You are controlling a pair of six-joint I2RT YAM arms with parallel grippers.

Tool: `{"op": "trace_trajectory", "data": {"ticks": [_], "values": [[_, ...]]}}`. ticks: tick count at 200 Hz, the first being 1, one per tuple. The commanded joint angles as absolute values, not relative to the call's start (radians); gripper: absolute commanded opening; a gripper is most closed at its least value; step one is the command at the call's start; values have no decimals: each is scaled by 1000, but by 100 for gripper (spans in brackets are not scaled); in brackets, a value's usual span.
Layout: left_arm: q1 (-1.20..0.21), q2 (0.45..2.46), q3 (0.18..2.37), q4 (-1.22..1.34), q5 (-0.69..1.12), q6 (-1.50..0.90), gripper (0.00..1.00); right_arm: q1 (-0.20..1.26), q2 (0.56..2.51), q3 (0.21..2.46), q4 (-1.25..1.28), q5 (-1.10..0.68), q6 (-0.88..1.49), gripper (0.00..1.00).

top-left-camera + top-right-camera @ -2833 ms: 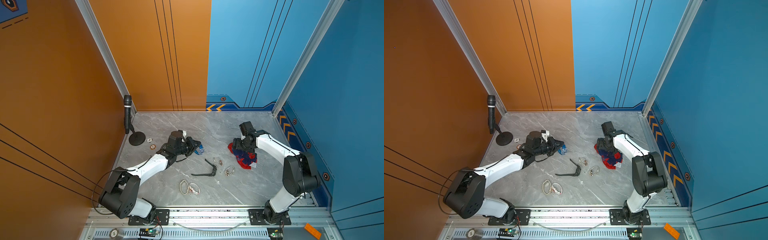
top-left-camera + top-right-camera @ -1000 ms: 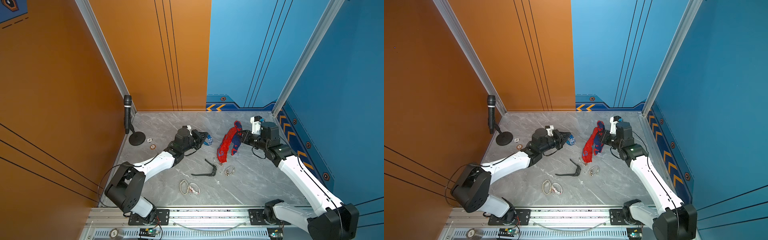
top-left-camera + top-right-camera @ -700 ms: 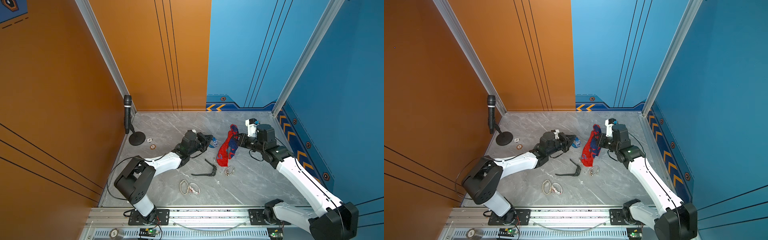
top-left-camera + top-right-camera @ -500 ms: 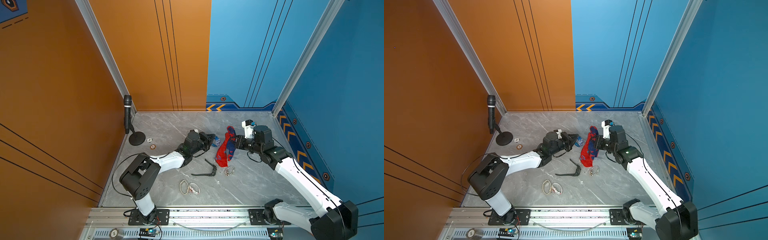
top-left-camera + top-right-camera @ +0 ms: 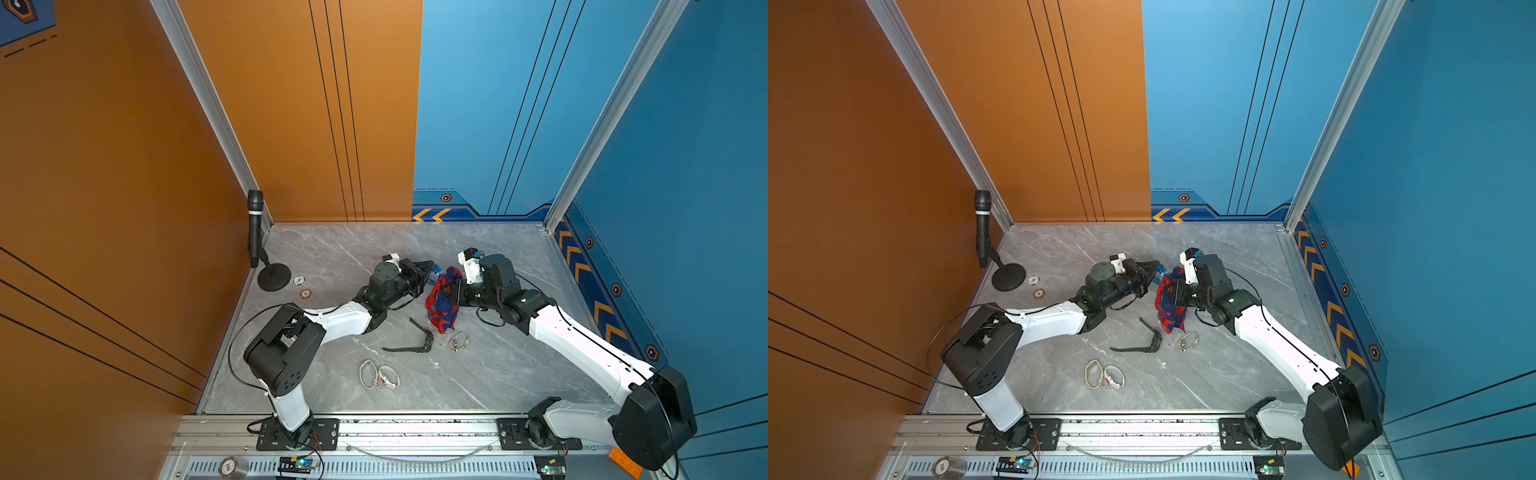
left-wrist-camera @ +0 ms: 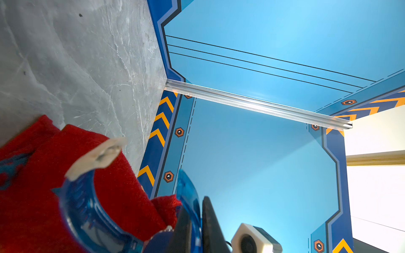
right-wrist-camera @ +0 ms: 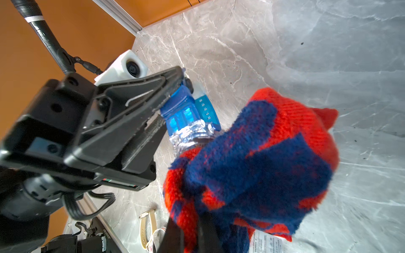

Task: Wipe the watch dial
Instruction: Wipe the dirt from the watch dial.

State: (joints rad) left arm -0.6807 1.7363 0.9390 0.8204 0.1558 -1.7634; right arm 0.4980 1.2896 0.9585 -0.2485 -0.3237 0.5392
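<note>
Right gripper [image 5: 454,293], clamping the cloth [image 5: 441,305], is now reaching the blue watch [image 7: 186,114]. Left gripper [image 7: 173,98] is pinching it; wiping is starting.

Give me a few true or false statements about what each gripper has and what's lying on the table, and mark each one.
1. The left gripper is shut on the blue watch. True.
2. The right gripper is open and empty. False: it is shut on the red and blue cloth.
3. The black watch lies on the table, in neither gripper. True.
4. The microphone stands by the blue wall. False: it stands by the orange wall.
</note>
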Motion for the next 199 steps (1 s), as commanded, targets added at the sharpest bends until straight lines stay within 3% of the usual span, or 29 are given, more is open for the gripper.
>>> {"op": "trace_trajectory", "data": {"ticks": [1, 86, 140, 199], "values": [[-697, 1742, 951, 895, 170, -1779, 0, 511, 1311, 1004, -215, -290, 528, 0], [-703, 1748, 952, 969, 254, -1757, 0, 466, 1378, 1058, -279, -274, 549, 0], [-711, 1776, 955, 988, 271, -1770, 0, 531, 1347, 1112, -289, -272, 543, 0], [-716, 1764, 950, 1002, 273, -1778, 0, 493, 1403, 1061, -276, -258, 545, 0]]}}
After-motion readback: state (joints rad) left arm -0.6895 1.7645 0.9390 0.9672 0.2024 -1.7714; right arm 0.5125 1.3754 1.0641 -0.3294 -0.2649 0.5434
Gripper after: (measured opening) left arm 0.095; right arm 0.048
